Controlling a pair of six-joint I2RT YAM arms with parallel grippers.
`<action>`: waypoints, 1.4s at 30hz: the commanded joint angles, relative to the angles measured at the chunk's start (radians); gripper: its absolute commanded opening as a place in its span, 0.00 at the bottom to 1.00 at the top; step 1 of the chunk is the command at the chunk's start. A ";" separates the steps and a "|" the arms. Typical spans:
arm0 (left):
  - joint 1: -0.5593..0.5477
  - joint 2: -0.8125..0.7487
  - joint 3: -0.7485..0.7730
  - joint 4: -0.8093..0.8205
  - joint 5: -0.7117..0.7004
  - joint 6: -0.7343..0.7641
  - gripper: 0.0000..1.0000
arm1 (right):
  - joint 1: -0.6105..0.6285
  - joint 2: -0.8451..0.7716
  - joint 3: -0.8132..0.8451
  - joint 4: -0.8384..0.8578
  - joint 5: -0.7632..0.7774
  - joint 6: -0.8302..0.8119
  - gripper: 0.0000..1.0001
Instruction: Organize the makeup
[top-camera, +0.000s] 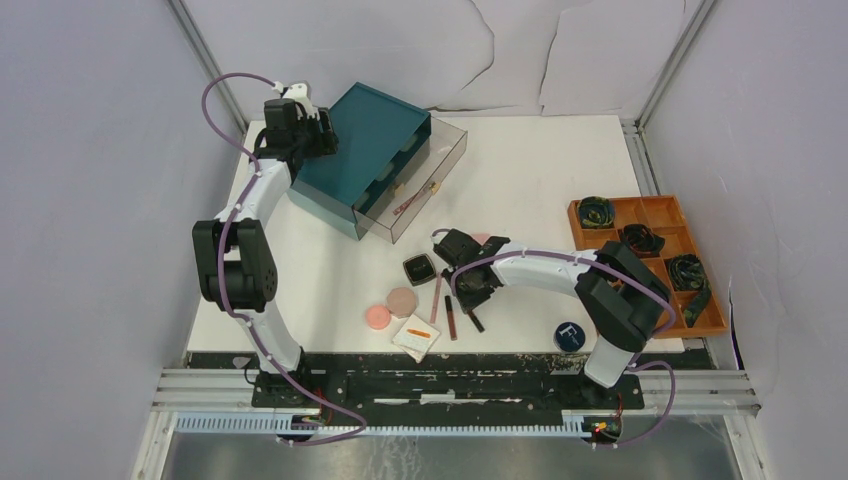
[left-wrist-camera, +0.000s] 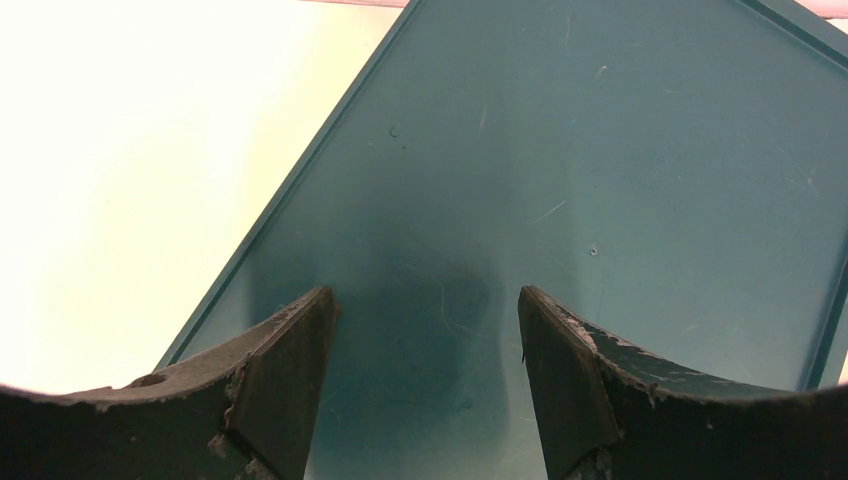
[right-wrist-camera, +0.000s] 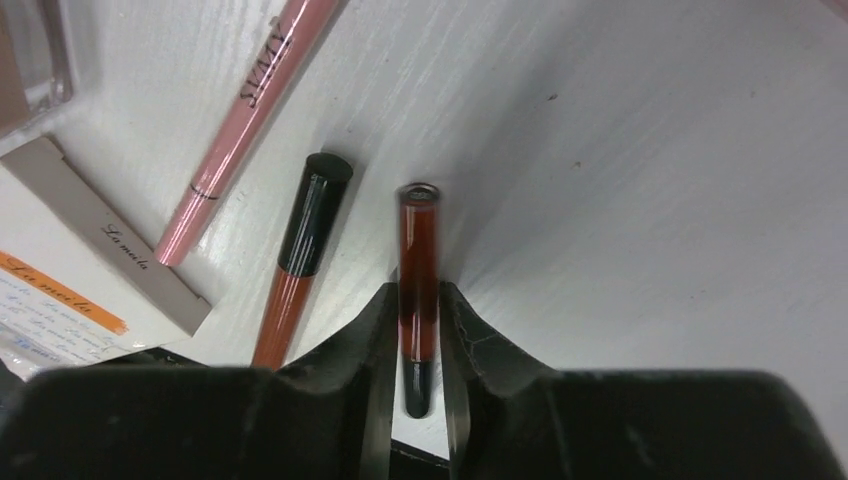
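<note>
On my feed I see a teal drawer box (top-camera: 370, 150) at the far left of the white table (top-camera: 540, 170), its clear drawer (top-camera: 420, 190) pulled out toward the right. Along the right edge, an orange compartment tray (top-camera: 660, 212) holds dark rolled bundles (top-camera: 597, 211).

Your left arm (top-camera: 245, 230) reaches far forward from its base, elbow bent. The left pincer (left-wrist-camera: 425, 300) is angled toward the teal box, jaws standing wide apart with nothing between them. Your right arm (top-camera: 545, 268) folds across to the left. The right pincer (right-wrist-camera: 418, 300) is low, its jaws pressed on both sides of a thin red stick (right-wrist-camera: 418, 235).
</note>
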 joint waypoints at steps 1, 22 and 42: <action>0.003 0.036 -0.039 -0.124 0.005 -0.002 0.75 | 0.003 -0.003 0.025 -0.016 0.059 0.003 0.20; 0.008 0.034 -0.006 -0.132 0.025 -0.015 0.75 | -0.196 0.309 1.120 -0.043 -0.035 0.014 0.01; 0.009 0.039 -0.014 -0.127 0.023 -0.014 0.75 | -0.209 0.133 0.873 0.023 -0.032 -0.037 0.63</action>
